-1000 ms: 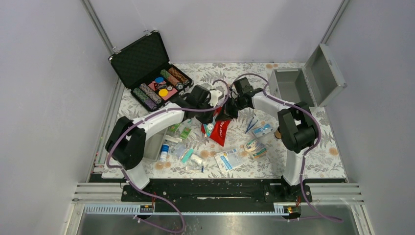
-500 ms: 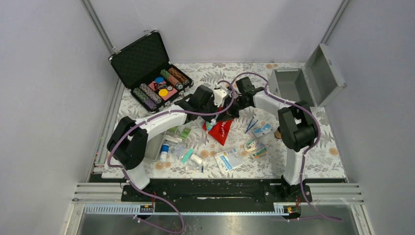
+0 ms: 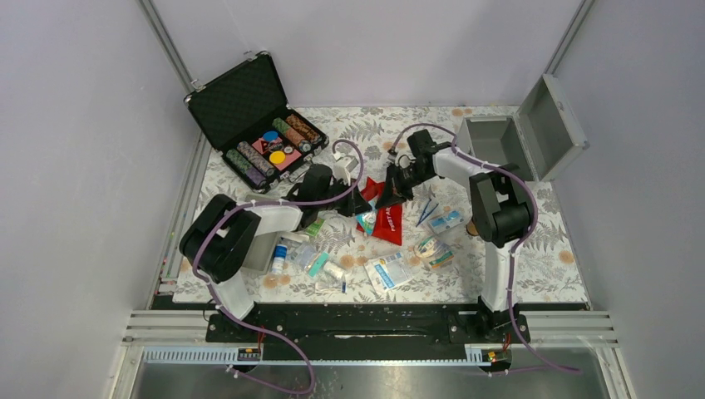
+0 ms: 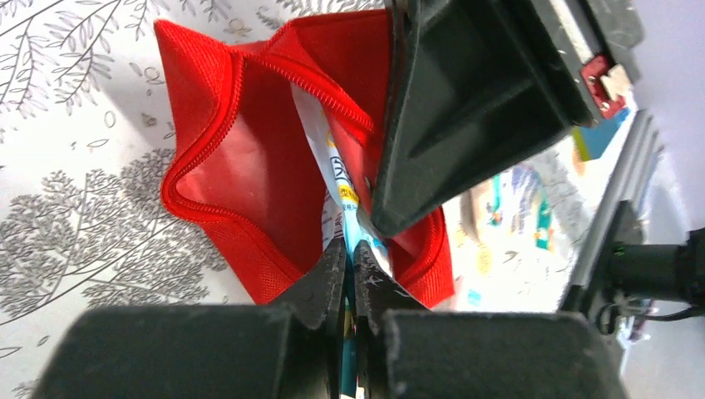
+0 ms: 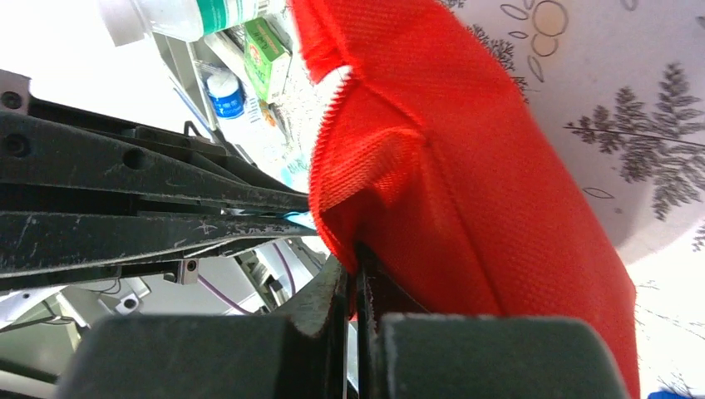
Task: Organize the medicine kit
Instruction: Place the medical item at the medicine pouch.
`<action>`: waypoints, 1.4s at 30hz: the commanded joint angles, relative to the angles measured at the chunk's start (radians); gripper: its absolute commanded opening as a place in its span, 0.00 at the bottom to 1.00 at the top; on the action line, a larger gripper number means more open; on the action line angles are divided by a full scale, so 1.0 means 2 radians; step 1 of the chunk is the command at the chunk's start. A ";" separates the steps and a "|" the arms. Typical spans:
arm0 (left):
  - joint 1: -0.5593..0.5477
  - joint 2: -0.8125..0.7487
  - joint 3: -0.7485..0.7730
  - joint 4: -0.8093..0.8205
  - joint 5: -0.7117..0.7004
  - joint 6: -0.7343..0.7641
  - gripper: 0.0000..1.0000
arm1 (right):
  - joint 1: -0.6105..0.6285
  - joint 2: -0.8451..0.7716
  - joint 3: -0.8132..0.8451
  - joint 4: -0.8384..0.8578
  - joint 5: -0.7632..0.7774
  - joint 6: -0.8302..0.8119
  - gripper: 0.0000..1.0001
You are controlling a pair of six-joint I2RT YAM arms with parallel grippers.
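Pouch shifted right, kit lid unmoved

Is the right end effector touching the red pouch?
Touching. The right wrist view shows the right end effector pinching the edge of the red pouch.
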State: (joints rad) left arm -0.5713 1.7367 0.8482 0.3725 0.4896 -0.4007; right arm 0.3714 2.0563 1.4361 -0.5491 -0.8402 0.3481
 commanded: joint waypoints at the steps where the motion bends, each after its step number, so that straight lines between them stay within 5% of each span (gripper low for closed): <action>1: -0.003 -0.005 -0.010 0.141 0.031 -0.074 0.00 | -0.011 -0.015 0.011 -0.019 -0.029 -0.020 0.03; 5: -0.003 -0.005 -0.001 0.104 0.013 -0.063 0.00 | -0.011 -0.025 0.022 -0.062 0.004 -0.051 0.39; 10: -0.002 0.014 0.002 0.100 0.001 -0.089 0.00 | -0.010 -0.060 0.017 -0.082 0.049 -0.052 0.59; 23: 0.003 0.064 0.018 0.106 -0.028 -0.206 0.00 | 0.034 -0.144 -0.050 -0.097 0.248 -0.107 0.57; 30: 0.003 0.075 0.026 0.092 -0.031 -0.237 0.00 | 0.081 -0.122 -0.033 -0.094 0.347 -0.118 0.52; 42: 0.004 0.069 0.021 0.068 -0.059 -0.287 0.00 | 0.098 -0.081 -0.019 -0.081 0.382 -0.102 0.56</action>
State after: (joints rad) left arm -0.5690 1.8889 0.8639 0.4984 0.4080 -0.9195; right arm 0.5568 1.8759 1.3602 -0.7242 -0.1120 0.1314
